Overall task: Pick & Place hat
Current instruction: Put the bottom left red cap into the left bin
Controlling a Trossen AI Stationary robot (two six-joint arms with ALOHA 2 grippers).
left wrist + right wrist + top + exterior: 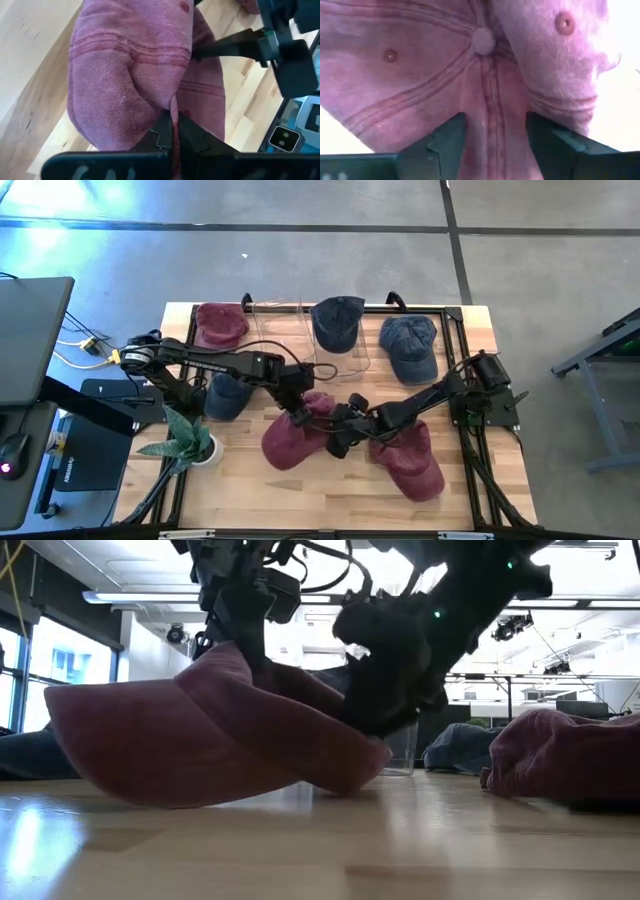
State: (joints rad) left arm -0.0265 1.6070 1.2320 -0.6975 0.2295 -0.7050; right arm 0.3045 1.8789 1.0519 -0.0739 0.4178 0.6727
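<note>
Left gripper (171, 131) is clenched on a thin pinch of cloth of the maroon cap (295, 435), which sits mid-table w/ its brim on the wood, just beside a second maroon cap (412, 462). Right gripper (495, 131) has its fingers (447, 137) spread either side of the crown seam near the top button, not yet biting. Risk, imo: the left pinch is shallow, so a lift could pull the fold free, and the right's fingers closing may just bunch cloth or shove the cap.
</note>
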